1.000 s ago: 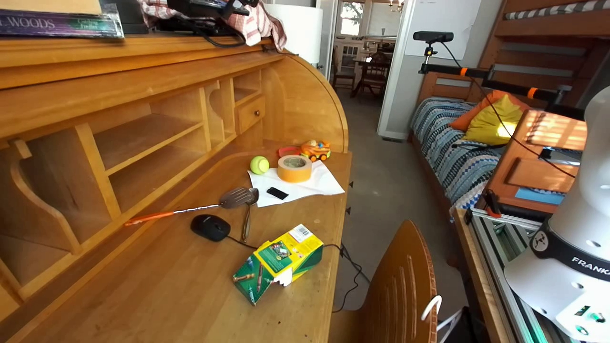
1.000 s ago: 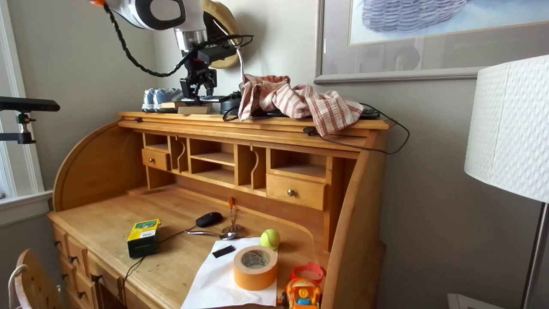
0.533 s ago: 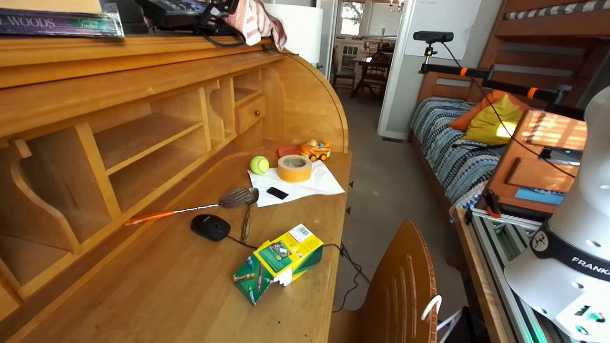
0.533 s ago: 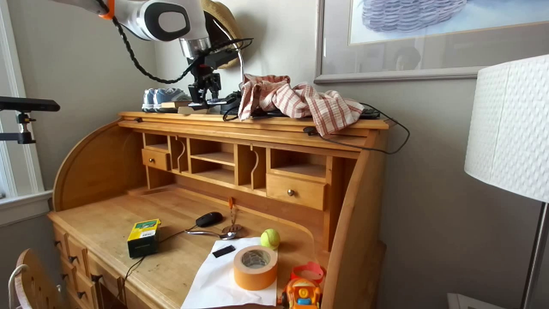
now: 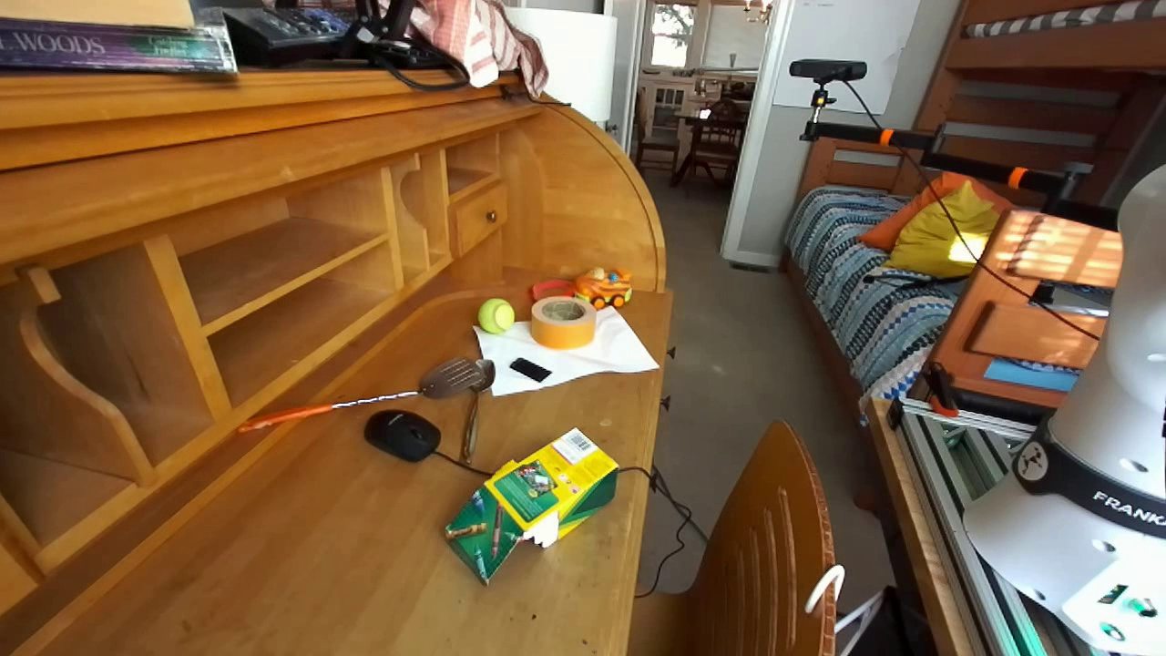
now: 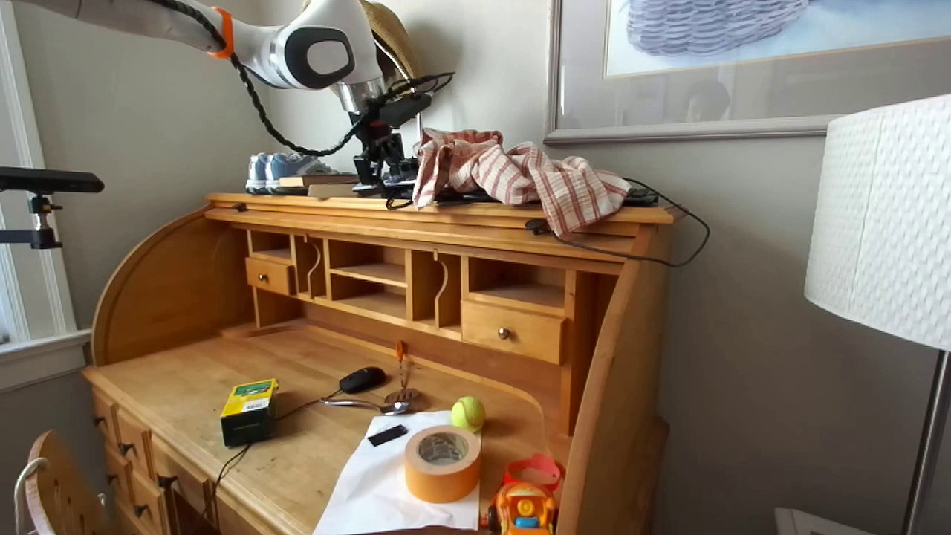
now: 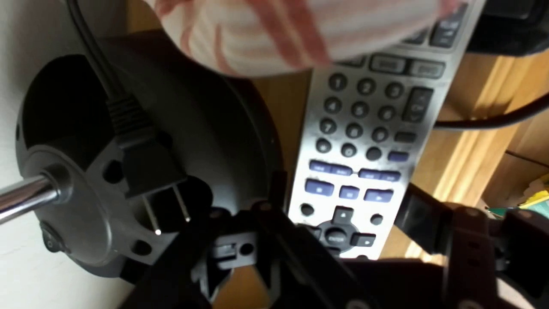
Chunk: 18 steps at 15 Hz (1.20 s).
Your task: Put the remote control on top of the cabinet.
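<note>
Daylight. In exterior view, far window (image 5: 672, 36) near blown out; sun hot on yellow pillow (image 5: 934, 239). In exterior view, bright side window (image 6: 30, 290) at left edge; faint reflection in picture glass (image 6: 669, 104). Wrist view shadowy: remote control (image 7: 360, 137) glaring at lower end, soft in fine print; cloth (image 7: 257, 34) out of focus; tool (image 7: 345, 201) dark, soft-edged.

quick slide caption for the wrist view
Silver remote control between the fingers of the hand, its upper part overlapped by a striped cloth, with a round dark base at frame left.
</note>
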{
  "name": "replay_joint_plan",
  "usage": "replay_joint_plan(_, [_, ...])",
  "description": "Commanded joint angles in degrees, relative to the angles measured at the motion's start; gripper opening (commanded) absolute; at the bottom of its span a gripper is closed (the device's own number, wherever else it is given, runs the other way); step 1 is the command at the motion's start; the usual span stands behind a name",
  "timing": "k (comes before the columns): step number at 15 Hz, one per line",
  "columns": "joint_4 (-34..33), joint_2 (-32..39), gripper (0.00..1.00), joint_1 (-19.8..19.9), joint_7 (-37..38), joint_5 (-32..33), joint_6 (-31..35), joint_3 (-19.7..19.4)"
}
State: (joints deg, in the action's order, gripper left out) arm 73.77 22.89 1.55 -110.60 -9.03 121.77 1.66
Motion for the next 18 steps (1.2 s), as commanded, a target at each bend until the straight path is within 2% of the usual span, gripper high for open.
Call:
replay_joint_plan(1, [-5.58,4.12,0.34,0.64,2.26,0.94,-0.75,1.48])
replay_joint_plan(2, [-6.03,4.65,0.34,-0.34,1.94,-0.18,-0.89,0.45])
replay_joint_plan(6, [-7.89,5.70,0.34,-0.35,4.08,-1.09,-2.49,0.63])
replay_joint_plan(7, [-8.09,5.61,0.84,-0.42,4.68,-0.78,-3.01,0.48])
replay_joint_plan(8, [-8.27,5.46,0.86,-0.55,5.77,-0.36,-3.65,0.23])
replay_joint_plan(10, [-8.00,4.18,0.99,-0.64,7.39,0.17,-5.53,-0.12])
replay_joint_plan(15, [-5.73,-0.28,1.00,0.05,7.12,-0.90,-6.57,0.26])
replay_joint_plan(18, [-4.15,-3.85,1.00,0.80,6.65,-2.17,-9.42,0.42])
